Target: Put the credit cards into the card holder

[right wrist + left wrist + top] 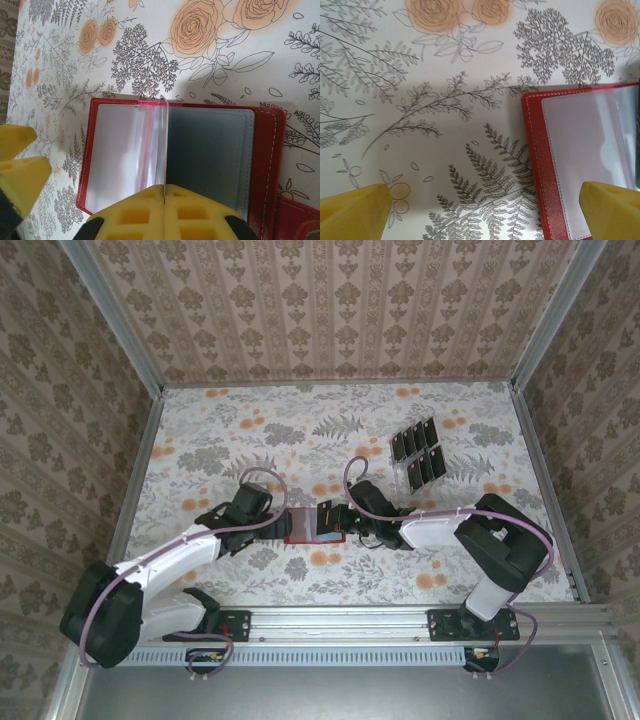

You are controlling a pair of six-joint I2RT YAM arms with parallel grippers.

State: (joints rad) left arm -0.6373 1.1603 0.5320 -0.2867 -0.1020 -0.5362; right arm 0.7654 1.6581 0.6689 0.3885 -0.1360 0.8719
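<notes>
We see a bench (200, 430) covered in a floral print of grey ferns and orange roses.

From the lower left of the overhead view, the left arm (170, 560) reaches toward the centre. Its left hand (272, 524) is spread wide and holds nothing. In the left wrist view its yellow fingertips (355, 212) sit in the two bottom corners, far apart. The red corner of the card holder (536, 150) comes in from the right. The right-side fingertip overlaps the holder's clear sleeve (585, 150); we cannot tell whether it touches.

The card holder (305, 527) lies open and flat at the centre of the overhead view, between the two hands. In the right wrist view it shows clear sleeves on the left and a dark grey lining (210, 155) on the right.

The right arm (440, 530) comes in from the lower right. Its right hand (342, 522) is pinched closed on one credit card (327, 514), a dark rectangle over the holder. Seen edge-on from the right wrist, the card is a thin pale line (163, 140) standing above the holder's middle.

In the upper right of the overhead view, well apart from the holder, a clear rack (404, 476) holds more credit cards (418, 452) upright in two rows.
</notes>
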